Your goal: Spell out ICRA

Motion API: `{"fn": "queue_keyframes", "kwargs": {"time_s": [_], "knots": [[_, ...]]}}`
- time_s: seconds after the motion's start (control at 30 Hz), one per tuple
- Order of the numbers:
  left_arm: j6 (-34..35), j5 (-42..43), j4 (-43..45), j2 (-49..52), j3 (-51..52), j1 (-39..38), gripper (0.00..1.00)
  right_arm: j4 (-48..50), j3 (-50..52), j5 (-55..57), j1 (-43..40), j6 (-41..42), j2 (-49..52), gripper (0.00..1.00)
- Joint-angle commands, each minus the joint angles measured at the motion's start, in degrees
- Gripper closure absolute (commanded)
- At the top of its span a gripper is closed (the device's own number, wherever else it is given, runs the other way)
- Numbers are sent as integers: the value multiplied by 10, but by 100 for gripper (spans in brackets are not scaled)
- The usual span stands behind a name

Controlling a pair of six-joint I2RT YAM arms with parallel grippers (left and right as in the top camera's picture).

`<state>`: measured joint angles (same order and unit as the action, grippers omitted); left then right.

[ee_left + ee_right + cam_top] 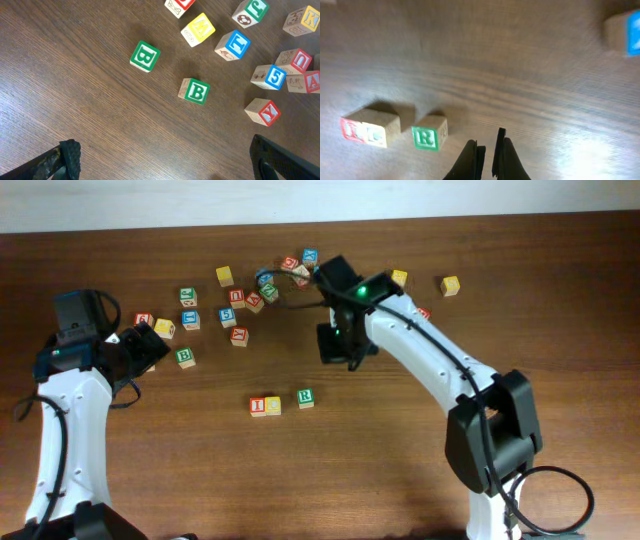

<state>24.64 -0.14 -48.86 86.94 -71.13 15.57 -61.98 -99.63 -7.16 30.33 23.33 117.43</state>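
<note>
Desk, wood, one. Arms, two. Left gripper, one, near the desk's left edge: fingers spread wide, nothing between them. Loose letter cubes in the left wrist view, eleven: green B, a second green B, yellow M, blue T, green J, blue 5, red Y, red U, yellow K, red A, plus one red-faced cube cut off at the top of the view. The A lies in this scatter toward the desk's far edge, touching the U and well apart from the row below. Spelled row, three cubes, mid-desk on the near-edge side of the scatter: red I and yellow C touching side by side, green R just beside them with a small gap. Right gripper, one, between scatter and row: fingertips pressed together on nothing, near the R without touching it. Beyond the right arm toward the far edge, yellow cubes, two; red cube, one, partly hidden by the arm. The full cube total cannot be told from overhead, where the far cluster is crowded.
</note>
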Motion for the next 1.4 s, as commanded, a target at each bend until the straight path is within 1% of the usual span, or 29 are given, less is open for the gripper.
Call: {"fn": "queue_keyframes", "kwargs": {"time_s": [0.0,0.17,0.33,0.53,0.73,1.03,1.37], "knots": [[1,4,0,2,-2,3,1,21,35,-17,24,-3,11,96],[1,4,0,2,-2,3,1,73,92,-16,45,-3,11,96],[1,4,0,2,-2,3,1,135,151,-3,45,-3,11,96],[2,4,0,2,-2,3,1,164,161,9,45,-3,11,96],[2,4,0,2,-2,3,1,172,161,15,45,-3,11,96],[1,4,0,2,-2,3,1,173,161,-41,47,-3,11,96],[1,4,0,2,-2,3,1,173,161,-43,75,-3,11,94]]}}
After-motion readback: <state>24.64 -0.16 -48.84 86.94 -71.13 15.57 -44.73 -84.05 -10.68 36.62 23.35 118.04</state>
